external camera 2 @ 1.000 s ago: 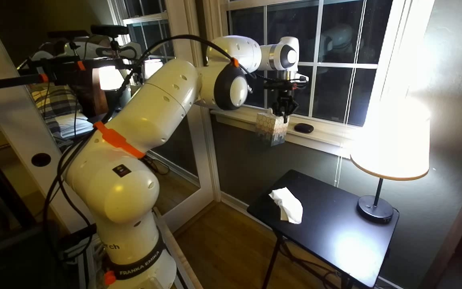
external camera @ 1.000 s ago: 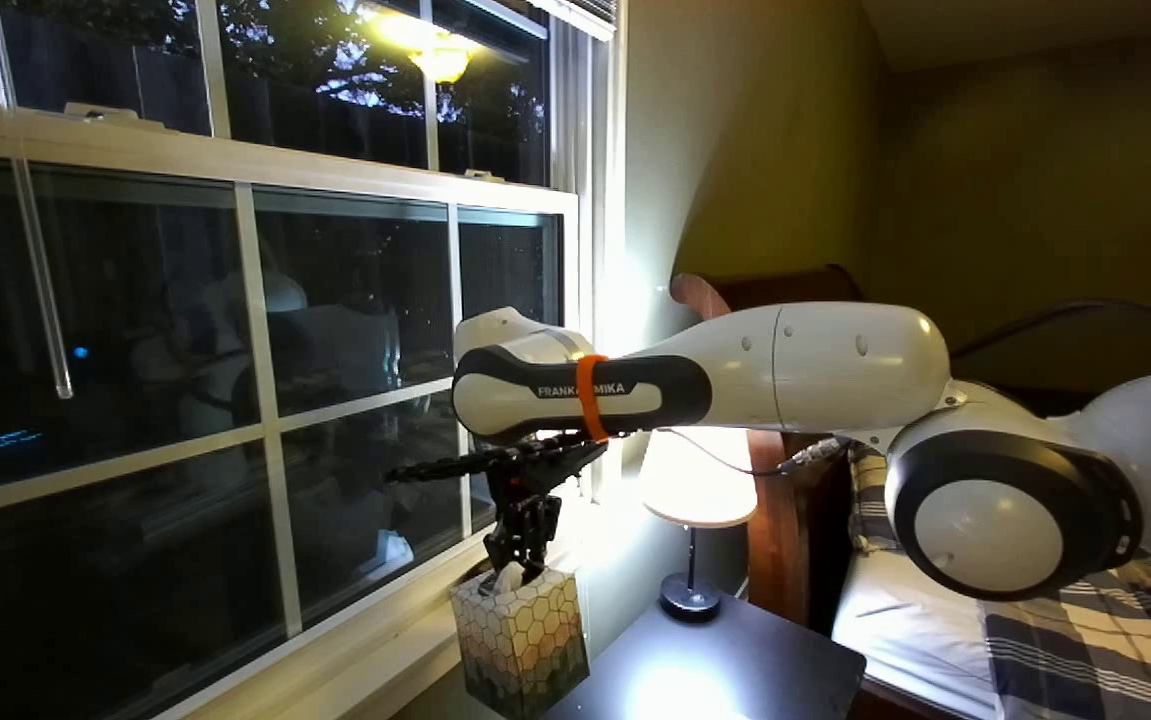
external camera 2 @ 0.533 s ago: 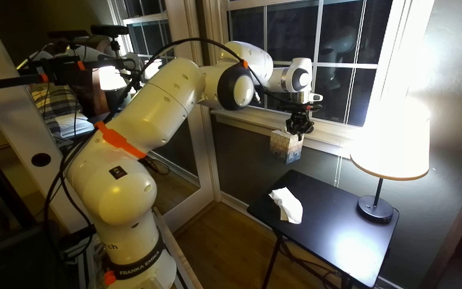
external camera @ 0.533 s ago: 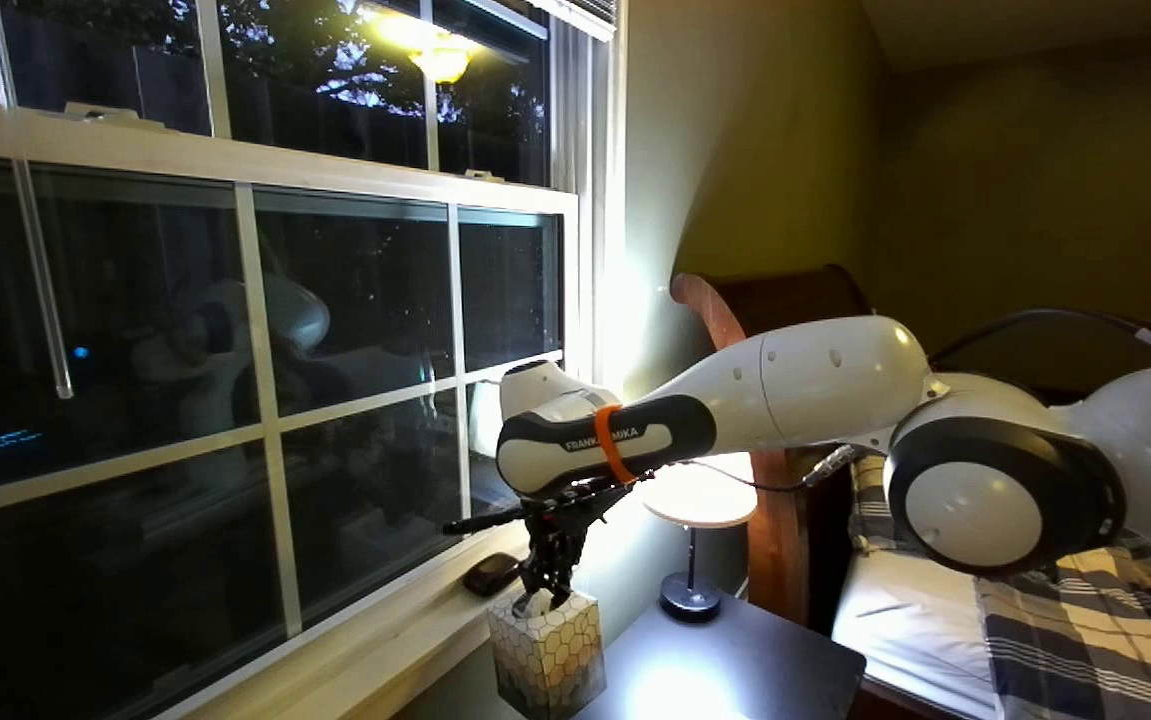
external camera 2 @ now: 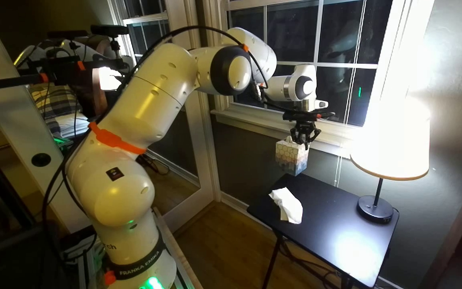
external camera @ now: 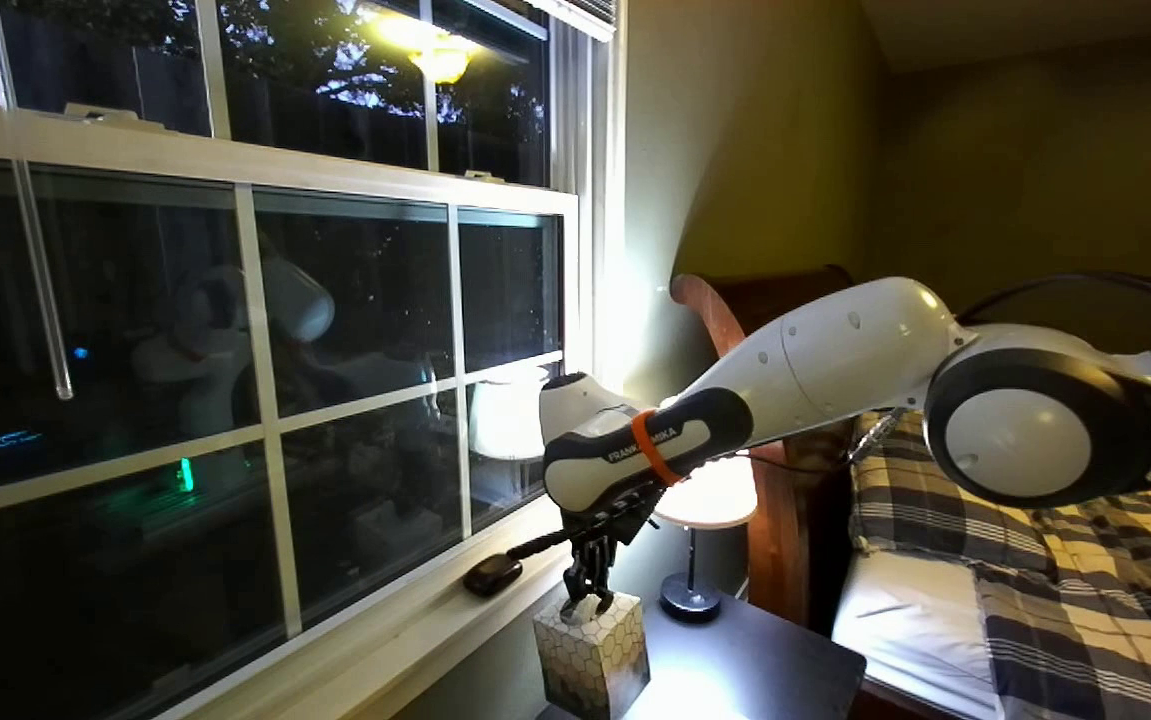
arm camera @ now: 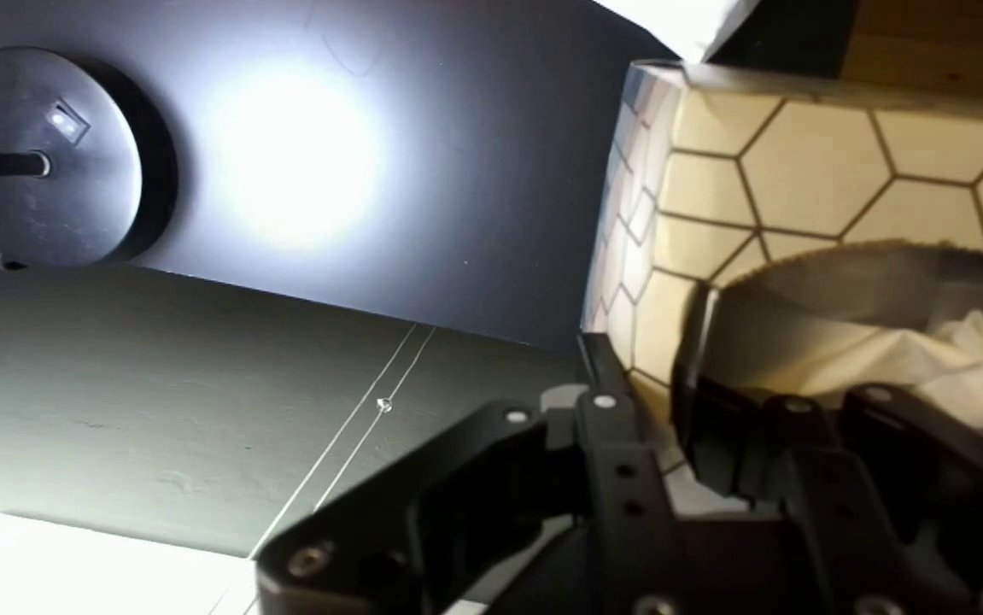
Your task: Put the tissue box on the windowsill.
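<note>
The pincer (external camera: 588,599) grips the tissue box (external camera: 592,662) by its top; it hangs beneath, room side of the windowsill (external camera: 415,627).

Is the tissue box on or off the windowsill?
Off. Both exterior views show the tissue box hanging from the gripper in midair, in front of the windowsill.

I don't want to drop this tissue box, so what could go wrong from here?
The fingers appear to pinch the tissue box by one side at its opening; it could tilt or slip.
The box hangs in front of the windowsill, its bottom apparently lower, so moving straight in might bump the edge.
The small dark object on the windowsill might get hit.
</note>
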You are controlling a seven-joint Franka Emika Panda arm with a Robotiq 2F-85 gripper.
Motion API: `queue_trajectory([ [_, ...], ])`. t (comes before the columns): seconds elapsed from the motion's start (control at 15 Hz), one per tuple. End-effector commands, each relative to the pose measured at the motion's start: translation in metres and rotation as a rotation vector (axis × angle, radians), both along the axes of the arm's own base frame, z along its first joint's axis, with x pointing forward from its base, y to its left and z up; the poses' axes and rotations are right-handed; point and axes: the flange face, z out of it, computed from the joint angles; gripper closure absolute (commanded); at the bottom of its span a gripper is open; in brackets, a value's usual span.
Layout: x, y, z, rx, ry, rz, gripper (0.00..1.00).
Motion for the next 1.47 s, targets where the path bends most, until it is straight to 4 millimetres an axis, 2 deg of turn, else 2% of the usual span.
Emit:
queue_trajectory([
  [0.0,-0.029,-0.023,-0.004,-0.017,-0.052,0.031,0.99],
  [0.4,-0.048,-0.043,-0.037,0.015,-0.113,0.035,0.99],
  [0.8,-0.055,-0.047,-0.044,0.041,-0.153,0.033,0.99],
  [0.87,-0.057,-0.048,-0.045,0.044,-0.147,0.026,0.69],
  [1.0,-0.061,-0.049,-0.045,0.053,-0.128,0.020,0.62],
  [1.2,-0.066,-0.051,-0.035,0.063,-0.096,0.000,0.39],
  [1.4,-0.077,-0.048,-0.016,0.077,-0.032,0.004,0.17],
])
